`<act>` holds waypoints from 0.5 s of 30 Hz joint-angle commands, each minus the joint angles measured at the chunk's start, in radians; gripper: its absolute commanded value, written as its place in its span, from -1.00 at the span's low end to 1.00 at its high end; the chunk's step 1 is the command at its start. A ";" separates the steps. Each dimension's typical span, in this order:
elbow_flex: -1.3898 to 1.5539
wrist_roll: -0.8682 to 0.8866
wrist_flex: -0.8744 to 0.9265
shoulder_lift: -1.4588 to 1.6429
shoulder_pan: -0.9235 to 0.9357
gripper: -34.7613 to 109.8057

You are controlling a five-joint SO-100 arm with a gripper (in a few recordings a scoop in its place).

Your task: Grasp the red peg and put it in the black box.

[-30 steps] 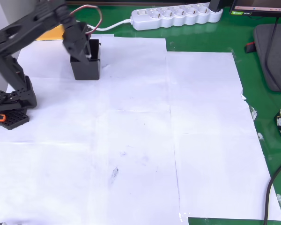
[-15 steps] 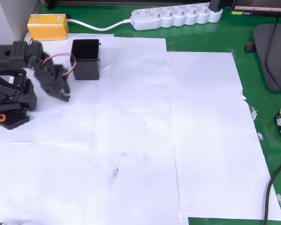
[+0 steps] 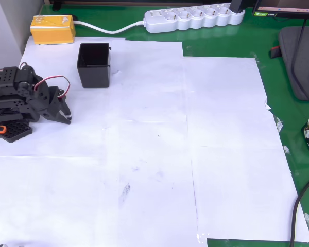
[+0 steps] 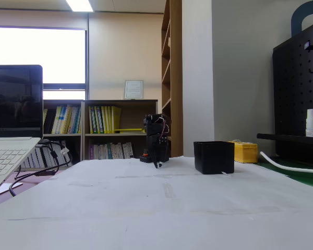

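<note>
The black box [image 3: 94, 64] stands upright on the white paper at the upper left; in the fixed view the black box [image 4: 214, 157] is right of the arm. Its inside is dark, and the red peg is hidden from both views. The black arm is folded low over its base at the left edge. My gripper [image 3: 67, 118] points down-right, about a box width below and left of the box. Its fingers meet in a single tip with nothing between them. In the fixed view the gripper [image 4: 157, 164] hangs tip-down just above the paper.
A yellow box [image 3: 52, 29] sits behind the black box, with a white power strip [image 3: 193, 18] along the back edge. The arm's base [image 3: 9, 128] has an orange part. White paper sheets [image 3: 159, 144] cover the green mat. A laptop [image 4: 10, 130] stands at left.
The arm has pulled back from over the black box, swung down and left, and folded over its base. The yellow box, hidden a second ago, is uncovered.
</note>
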 commanded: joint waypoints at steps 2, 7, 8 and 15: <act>-0.081 -0.066 0.051 -0.117 0.005 -0.52; -0.091 -0.123 0.172 -0.196 -0.026 -0.52; -0.091 -0.115 0.175 -0.201 -0.029 -0.52; -0.091 -0.103 0.189 -0.222 -0.028 -0.52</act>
